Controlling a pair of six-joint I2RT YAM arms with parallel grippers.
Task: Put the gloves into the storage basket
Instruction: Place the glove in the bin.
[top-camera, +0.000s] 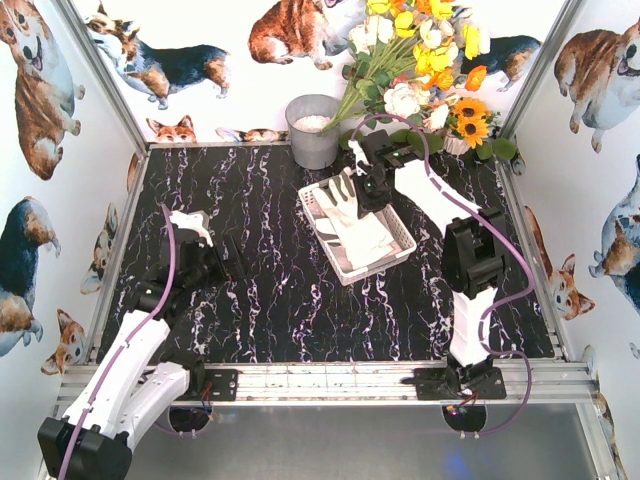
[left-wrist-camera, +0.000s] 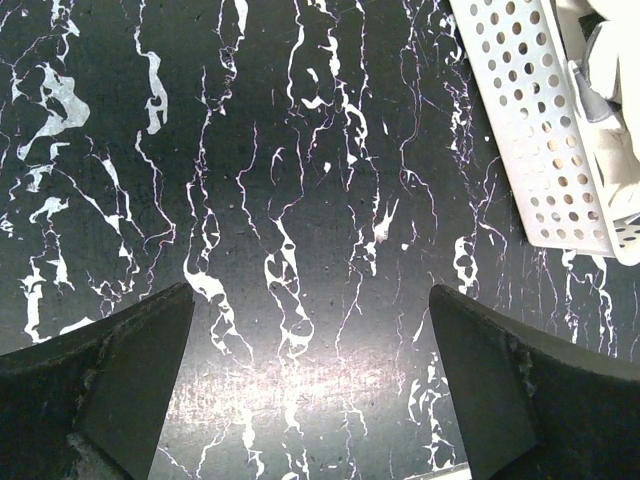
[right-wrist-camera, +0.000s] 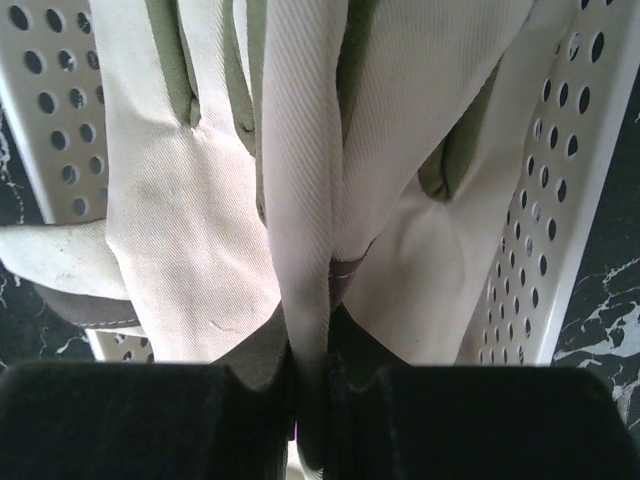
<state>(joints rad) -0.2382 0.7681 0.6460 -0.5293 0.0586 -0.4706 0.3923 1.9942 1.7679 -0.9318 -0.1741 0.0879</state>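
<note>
Right wrist view: the glove (right-wrist-camera: 190, 200) runs off the top edge, and the basket (right-wrist-camera: 575, 150) walls are cut at both sides. Left wrist view: the basket is cropped at top and right. Top view: the right gripper (top-camera: 362, 195) hides the basket's far-right corner; bucket (top-camera: 313, 140) contents too small to tell.

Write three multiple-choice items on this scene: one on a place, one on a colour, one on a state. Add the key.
1. Where does the grey bucket stand?
A. At the back of the table, beyond the storage basket.
B. At the table's near edge.
C. Inside the basket.

2. What colour is the storage basket?
A. Red.
B. Blue.
C. White.

3. What is the right end effector doing?
A. Standing open over bare table.
B. Shut on a glove above the basket.
C. Out of view.

Key:
1 A, the top view shows it by the back wall.
2 C, its perforated walls are white.
3 B, the right wrist view shows fabric pinched between closed fingers.
</note>
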